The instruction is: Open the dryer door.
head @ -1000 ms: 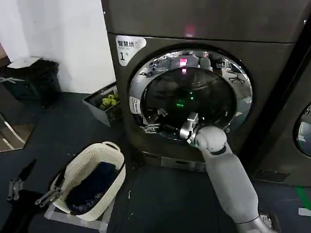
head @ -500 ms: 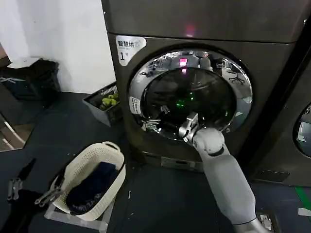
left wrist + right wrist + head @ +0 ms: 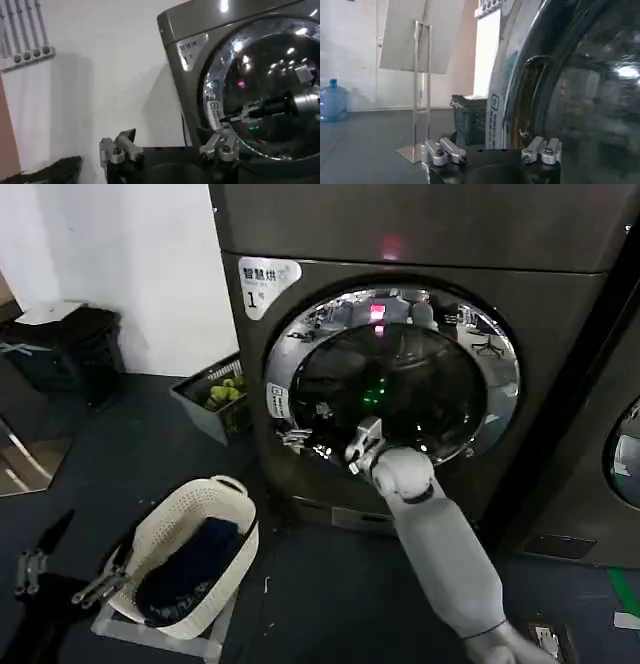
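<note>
The dryer [image 3: 300, 234] is a big dark grey machine with a white label marked "1" [image 3: 265, 284] and a red light [image 3: 388, 252]. The dryer door [image 3: 490, 334], chrome-rimmed with dark glass, sits flush in the front and looks shut. My right gripper [image 3: 298, 440] is open at the door's lower left rim, just in front of it. In the right wrist view its open fingers [image 3: 442, 152] stand beside the chrome rim and a handle recess [image 3: 530, 100]. My left gripper [image 3: 65, 577] hangs open low at the left, next to the basket; its wrist view shows the dryer door [image 3: 225, 55] and the right gripper [image 3: 245, 112].
A white laundry basket [image 3: 175, 514] with dark clothes stands on the floor at the left front. A grey crate [image 3: 200, 409] and a black bin [image 3: 60, 349] stand against the wall. Another dark machine [image 3: 620, 444] adjoins on the right. A metal stand [image 3: 420, 85] and a water bottle [image 3: 332, 100] lie farther off.
My right gripper has slid left across the lower part of the door, a little closer to the left rim. The door and the left arm have not moved.
</note>
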Motion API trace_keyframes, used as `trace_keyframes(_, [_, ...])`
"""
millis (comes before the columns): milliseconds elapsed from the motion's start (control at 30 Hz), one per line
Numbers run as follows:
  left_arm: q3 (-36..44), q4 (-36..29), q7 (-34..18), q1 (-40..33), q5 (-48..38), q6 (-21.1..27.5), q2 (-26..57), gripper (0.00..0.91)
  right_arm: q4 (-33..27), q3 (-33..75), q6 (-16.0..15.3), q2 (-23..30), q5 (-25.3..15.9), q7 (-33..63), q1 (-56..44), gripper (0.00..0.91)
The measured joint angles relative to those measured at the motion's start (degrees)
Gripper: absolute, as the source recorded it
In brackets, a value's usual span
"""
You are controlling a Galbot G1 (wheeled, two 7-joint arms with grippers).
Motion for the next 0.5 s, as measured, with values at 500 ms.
trace_keyframes(500, [0.39,0.30,-0.14,-0.28,-0.37,0.15,0.05,0.907,-2.01,-0.07,0.14,1.20,-0.20,0.16,0.76,0.907])
